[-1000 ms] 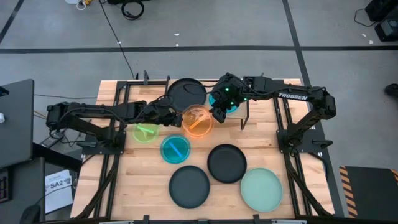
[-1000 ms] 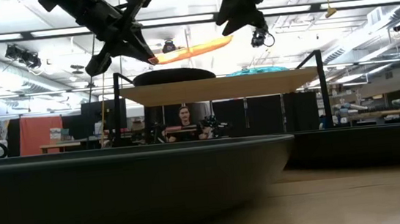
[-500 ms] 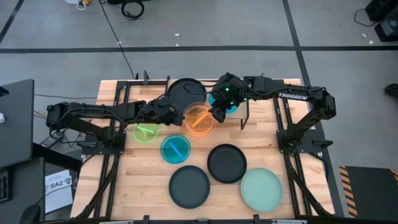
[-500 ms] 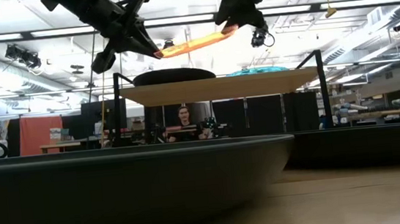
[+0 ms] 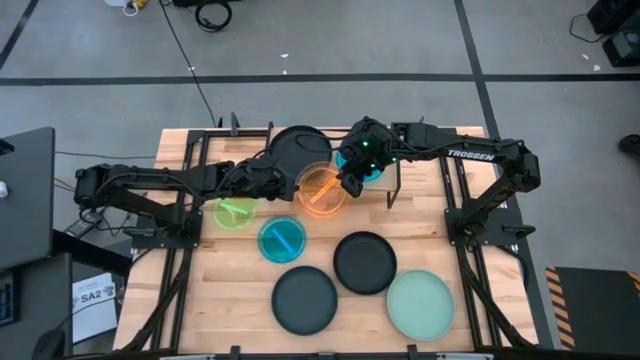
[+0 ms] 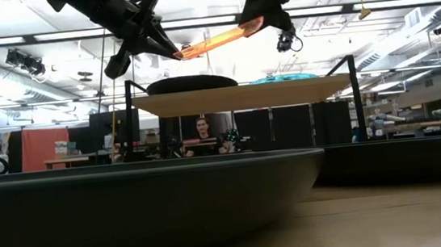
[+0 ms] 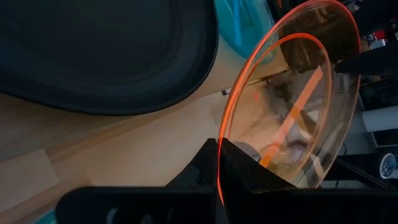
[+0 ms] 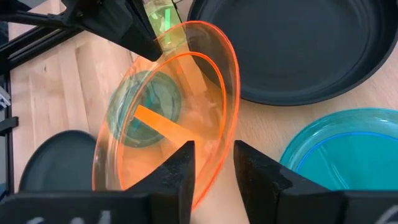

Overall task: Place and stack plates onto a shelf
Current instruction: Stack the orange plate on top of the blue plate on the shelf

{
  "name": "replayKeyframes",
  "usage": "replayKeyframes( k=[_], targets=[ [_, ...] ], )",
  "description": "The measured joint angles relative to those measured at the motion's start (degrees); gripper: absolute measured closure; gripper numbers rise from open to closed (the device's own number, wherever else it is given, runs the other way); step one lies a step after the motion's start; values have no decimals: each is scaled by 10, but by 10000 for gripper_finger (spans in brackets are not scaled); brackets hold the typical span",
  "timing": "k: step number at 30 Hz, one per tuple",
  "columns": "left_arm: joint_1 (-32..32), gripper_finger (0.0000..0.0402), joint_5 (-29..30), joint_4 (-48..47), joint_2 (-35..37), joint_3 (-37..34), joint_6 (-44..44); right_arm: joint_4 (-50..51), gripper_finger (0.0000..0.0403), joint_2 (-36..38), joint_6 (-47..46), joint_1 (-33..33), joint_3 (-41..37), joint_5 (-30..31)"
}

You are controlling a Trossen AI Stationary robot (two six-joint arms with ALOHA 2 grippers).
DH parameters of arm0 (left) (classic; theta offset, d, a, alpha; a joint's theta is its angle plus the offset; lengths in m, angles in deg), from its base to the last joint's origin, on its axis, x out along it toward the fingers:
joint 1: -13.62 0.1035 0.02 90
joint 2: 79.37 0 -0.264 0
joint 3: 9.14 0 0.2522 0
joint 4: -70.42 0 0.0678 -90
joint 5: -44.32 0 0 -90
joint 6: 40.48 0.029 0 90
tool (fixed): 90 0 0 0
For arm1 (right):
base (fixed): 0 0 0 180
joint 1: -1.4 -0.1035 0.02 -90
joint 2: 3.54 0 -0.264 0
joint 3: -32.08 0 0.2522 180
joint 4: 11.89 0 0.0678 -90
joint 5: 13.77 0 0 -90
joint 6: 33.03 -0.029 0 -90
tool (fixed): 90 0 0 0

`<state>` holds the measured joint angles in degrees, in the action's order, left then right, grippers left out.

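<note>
The translucent orange plate (image 5: 320,190) is tilted in the air above the shelf's near edge, its right side higher (image 6: 214,40). My left gripper (image 6: 172,53) is shut on its left rim. My right gripper (image 8: 214,158) is open, with one finger on each side of the opposite rim. On the shelf (image 6: 242,97) rest a black plate (image 5: 300,148) and a blue plate (image 5: 370,165). On the table lie a lime green plate (image 5: 233,212), a blue plate (image 5: 282,238), two black plates (image 5: 365,262) (image 5: 305,298) and the mint plate (image 5: 420,305). My left gripper pinches the orange plate's rim (image 7: 221,134) on its left side between both fingers, coming slantwise from the table's left. The plate is lifted clear and tilted, its far side from the fingers raised. My right gripper's fingers (image 8: 180,165) straddle the right rim (image 8: 219,149); whether they touch it I cannot tell.
The shelf's thin black legs (image 5: 390,192) stand just right of the orange plate. The black plate on the shelf lies close under the left arm (image 5: 180,182). A person (image 6: 202,129) sits in the room behind the table.
My left gripper has risen a little and tipped the orange plate. The plate's right side has swung upward between my right gripper's fingers while its left rim stayed in the left gripper's hold. The plate has also drifted slightly toward the table's far edge.
</note>
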<state>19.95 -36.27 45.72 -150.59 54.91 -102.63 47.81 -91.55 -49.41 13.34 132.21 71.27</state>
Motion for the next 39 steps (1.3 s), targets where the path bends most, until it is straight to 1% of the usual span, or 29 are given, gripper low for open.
replayKeyframes(
  k=[9, 18, 24, 33, 39],
  targets=[
    [0, 392, 0, -1, 0, 0, 0, 1, 351, 0, 6, 0, 0, 0],
    [-1, 392, 0, -1, 0, 0, -1, 1, 390, 0, 9, 1, 0, 3],
    [-1, 386, -1, 0, 0, 0, -1, 1, 392, 0, 10, 1, 0, 3],
    [-2, 329, -2, 1, 0, 0, 0, -1, 393, 0, 14, 1, 0, -1],
    [-2, 298, -5, 1, 0, 0, 0, 13, 393, 0, 24, 23, 0, -4]
  ],
)
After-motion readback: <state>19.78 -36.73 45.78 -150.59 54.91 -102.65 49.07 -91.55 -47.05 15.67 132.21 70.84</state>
